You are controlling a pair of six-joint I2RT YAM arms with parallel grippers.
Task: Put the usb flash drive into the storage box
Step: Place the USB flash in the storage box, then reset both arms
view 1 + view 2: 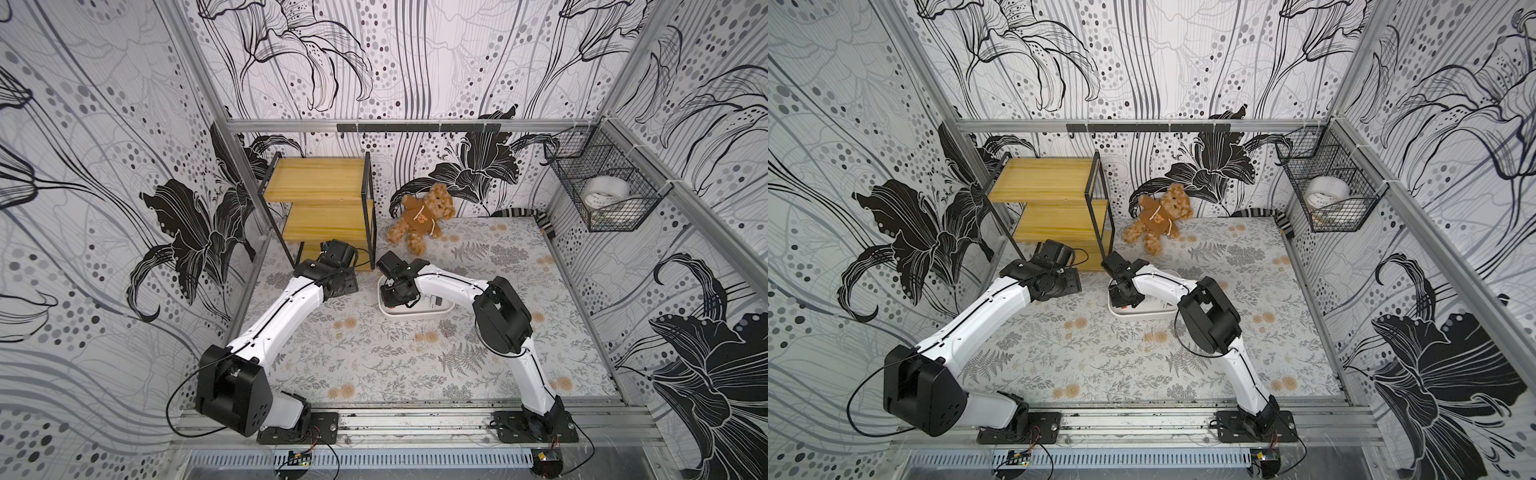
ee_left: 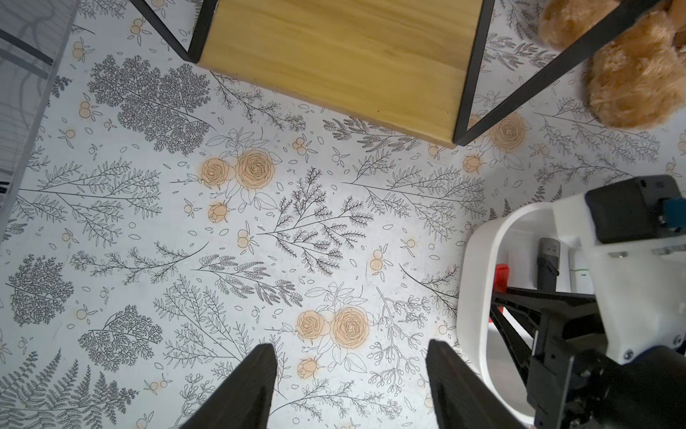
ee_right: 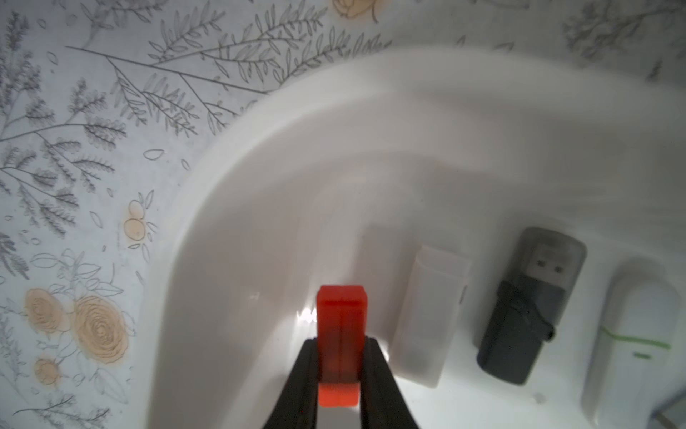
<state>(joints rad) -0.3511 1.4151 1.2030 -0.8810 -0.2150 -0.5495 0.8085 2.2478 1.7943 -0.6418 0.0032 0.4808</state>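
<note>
- Clamping the red usb flash drive (image 3: 339, 334) in the right pincer (image 3: 340, 343), jaws pressed on its two long sides, one end poking out past the fingertips.
- Holding it inside the storage box (image 3: 260, 167), near a rounded corner; cannot tell whether it touches the box floor.
- Sharing the box with several others, three of them lying flat, side by side: white drive (image 3: 427, 319) just beside the red one, then dark drive (image 3: 527, 308) with a translucent cap over its plug, then green-striped drive (image 3: 638, 334).
- Reaching down into the end of the box nearer the wooden shelf (image 1: 320, 195), as seen in both top views.
- Hovering the left pincer (image 2: 349, 345) over the bare floral worktop (image 2: 260, 230), jaws apart, nothing between them, one finger just beside the box rim.
- Noting a teddy bear (image 1: 424, 218) slumped against the back wall, beside the shelf, well apart from the box.
- Noting a black wire basket (image 1: 569, 166) hung on the right-hand wall, tape roll (image 1: 604, 192) inside.
</note>
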